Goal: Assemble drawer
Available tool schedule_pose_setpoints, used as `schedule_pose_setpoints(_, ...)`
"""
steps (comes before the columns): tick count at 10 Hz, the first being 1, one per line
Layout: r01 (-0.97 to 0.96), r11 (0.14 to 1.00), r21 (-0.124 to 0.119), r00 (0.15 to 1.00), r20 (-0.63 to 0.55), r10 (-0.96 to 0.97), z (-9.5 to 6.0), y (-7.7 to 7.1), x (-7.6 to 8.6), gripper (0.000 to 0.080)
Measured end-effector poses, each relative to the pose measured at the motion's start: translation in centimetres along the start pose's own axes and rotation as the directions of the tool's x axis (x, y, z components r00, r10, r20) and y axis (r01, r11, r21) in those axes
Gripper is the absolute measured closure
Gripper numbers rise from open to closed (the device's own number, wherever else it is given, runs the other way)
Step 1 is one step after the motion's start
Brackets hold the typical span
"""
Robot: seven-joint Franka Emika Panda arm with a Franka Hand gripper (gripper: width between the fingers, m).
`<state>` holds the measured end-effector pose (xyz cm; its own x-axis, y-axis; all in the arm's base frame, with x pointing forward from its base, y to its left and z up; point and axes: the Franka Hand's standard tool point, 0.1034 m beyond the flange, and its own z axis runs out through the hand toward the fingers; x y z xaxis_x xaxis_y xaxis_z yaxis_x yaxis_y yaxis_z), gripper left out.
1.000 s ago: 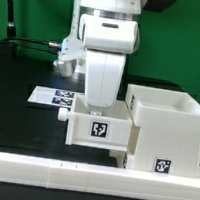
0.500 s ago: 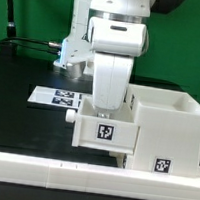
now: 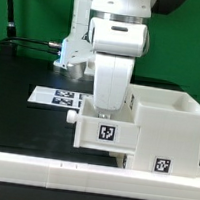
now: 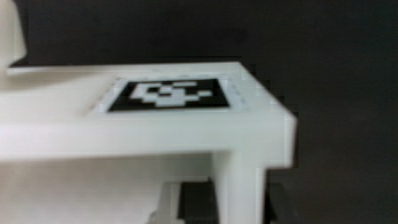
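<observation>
My gripper reaches down from above and is shut on the top wall of a small white drawer tray. The tray has a square tag on its front and a round knob on the exterior view's left side. It is held just above the table, touching or nearly touching the left wall of the large white casing, which is open at the top and tagged low on its front. In the wrist view the tray's tagged wall fills only the left and lower part of the frame. My fingertips are hidden.
The long low white border rail runs along the front of the black table. The marker board lies flat behind the tray at the exterior view's left. A cable and a green backdrop are at the back.
Since one second ago my arm carried the tray toward the exterior view's right, up against the casing. Over the last half second almost nothing has moved.
</observation>
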<state>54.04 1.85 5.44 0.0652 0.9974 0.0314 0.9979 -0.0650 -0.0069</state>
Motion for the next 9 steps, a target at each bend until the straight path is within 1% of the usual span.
schedule_pose_setpoints(4, 0.031, 1.000, 0.005, 1.000, 0.005, -0.031, 0.00, -0.04, -0.31, 0.0761)
schedule_pose_setpoints(8, 0.027, 1.000, 0.003, 1.000, 0.004, -0.027, 0.03, -0.09, -0.47, 0.0761)
schedule_pose_setpoints(9, 0.051, 0.999, 0.004, 0.999, 0.004, -0.051, 0.10, -0.08, -0.49, 0.0761)
